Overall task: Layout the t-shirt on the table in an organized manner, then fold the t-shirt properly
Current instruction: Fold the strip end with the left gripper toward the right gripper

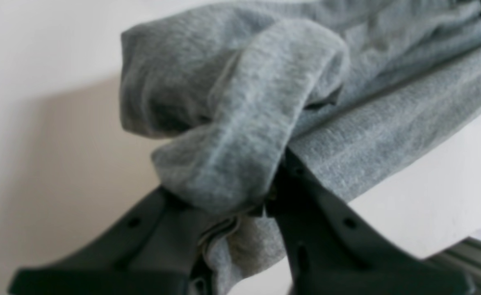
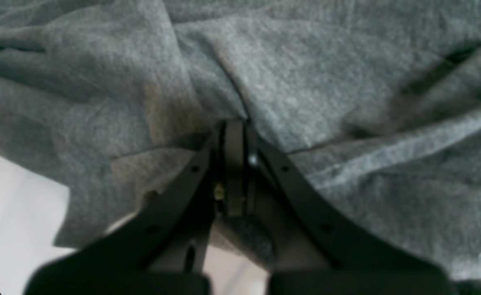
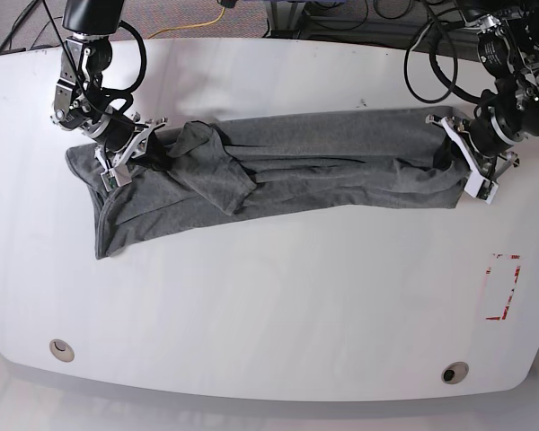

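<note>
Jaws, left: the left gripper (image 1: 265, 200) is clenching a bunched fold of the t-shirt (image 3: 278, 175) at its end on the base view's right; cloth is wrapping over the black tips in the wrist view.
Jaws, right: the right gripper (image 2: 236, 127) is pinching the t-shirt with its tips pressed fully together, fabric gathering into creases that are radiating from the pinch point.
T-shirt: it is lying stretched in a long band across the far half of the worktop (image 3: 269, 305), running between the two arms, with a loose flap drooping toward the near side at the base view's left and a twisted fold bulging near the middle.
Why held so: each arm is gripping one end, apparently so that the left one is bringing its end in toward the middle while the right one is holding the other.
Stage: judging by the rumpled band, the shirt is already folded into a long strip; the fold across it is only beginning.
Risk: the twisted middle is likely needing a shake or a regrip, since folding over it may be locking the twist in.
Surroundings: a red tape rectangle (image 3: 503, 287) is sitting well apart from the cloth, near the worktop's edge.
</note>
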